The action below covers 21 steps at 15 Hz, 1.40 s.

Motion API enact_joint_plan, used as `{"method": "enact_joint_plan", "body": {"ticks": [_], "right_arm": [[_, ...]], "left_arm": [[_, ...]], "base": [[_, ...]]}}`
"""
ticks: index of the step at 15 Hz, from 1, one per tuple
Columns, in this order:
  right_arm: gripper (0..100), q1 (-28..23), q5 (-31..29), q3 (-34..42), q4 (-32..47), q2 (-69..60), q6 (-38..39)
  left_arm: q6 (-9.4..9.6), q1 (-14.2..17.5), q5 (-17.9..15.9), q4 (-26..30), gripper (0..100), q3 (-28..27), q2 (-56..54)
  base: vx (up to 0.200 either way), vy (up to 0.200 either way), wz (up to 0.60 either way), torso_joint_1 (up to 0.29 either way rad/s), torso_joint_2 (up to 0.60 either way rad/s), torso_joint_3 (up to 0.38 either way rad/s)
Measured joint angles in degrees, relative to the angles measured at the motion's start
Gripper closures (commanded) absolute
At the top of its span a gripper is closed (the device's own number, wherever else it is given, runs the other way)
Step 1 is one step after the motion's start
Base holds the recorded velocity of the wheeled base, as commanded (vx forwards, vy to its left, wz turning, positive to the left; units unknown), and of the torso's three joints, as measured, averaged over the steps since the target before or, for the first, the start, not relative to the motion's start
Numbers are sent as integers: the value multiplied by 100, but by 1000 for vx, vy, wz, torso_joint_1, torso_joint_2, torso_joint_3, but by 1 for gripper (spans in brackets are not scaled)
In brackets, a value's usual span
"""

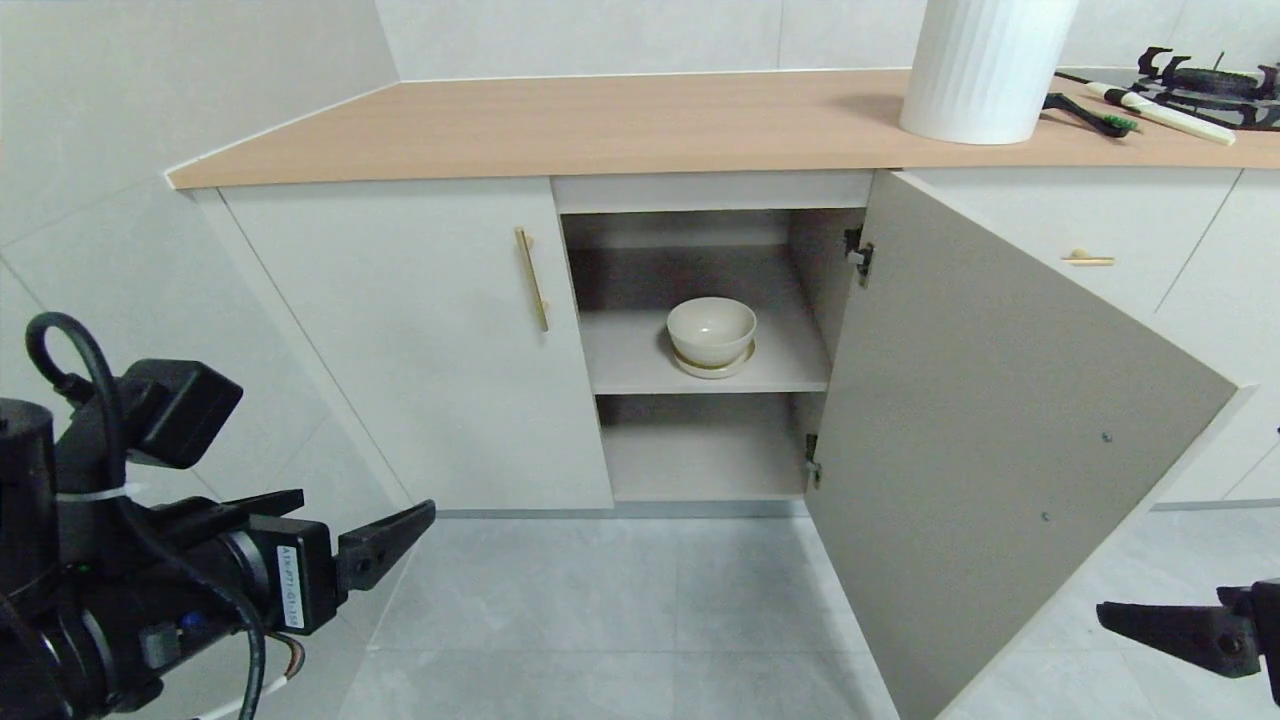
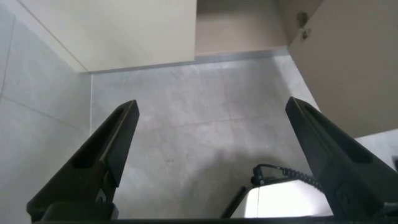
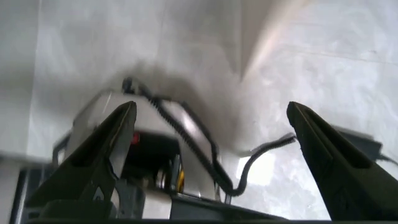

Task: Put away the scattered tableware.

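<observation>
A cream ceramic bowl [image 1: 711,328] sits on a round cream saucer [image 1: 713,367] on the grey cabinet shelf [image 1: 640,365]; left claw [image 2: 211,104] and right claw [image 3: 211,107] gape empty.

A white ribbed container [image 1: 985,65] is set on the wooden countertop [image 1: 600,120]. A green-bristled brush [image 1: 1087,114] is laid beside it, near a hob [image 1: 1215,80].

A kitchen, shown by a wooden countertop [image 1: 600,125], white base cabinets [image 1: 420,340], tiled walls [image 1: 150,150] and a gas hob [image 1: 1210,80].
</observation>
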Motion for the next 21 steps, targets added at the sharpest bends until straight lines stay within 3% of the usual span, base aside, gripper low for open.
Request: {"method": "enact_joint_plan", "body": {"ticks": [5,10,13,17,21], "right_arm": [[0,-1508,4,-513,301,72,-278],[0,-2961,67,-729,110,375,-752],[0,-3182,132,-645,-525,708,-625],[0,-3051,123,-212,-1776,1298,-18],[0,-2779,135,-98,-1936,1579,390]], "left_arm": [[-2,5,-10,0,0,5,5],[-5,5,-7,2,0,2,7],[-5,5,-10,2,0,0,10],[-5,5,-7,0,0,0,10],[-5,5,-7,0,0,0,10]], "base": [[0,0,0,0,0,0],[0,0,0,0,0,0],[0,0,0,0,0,0],[0,0,0,0,0,0],[0,0,0,0,0,0]]}}
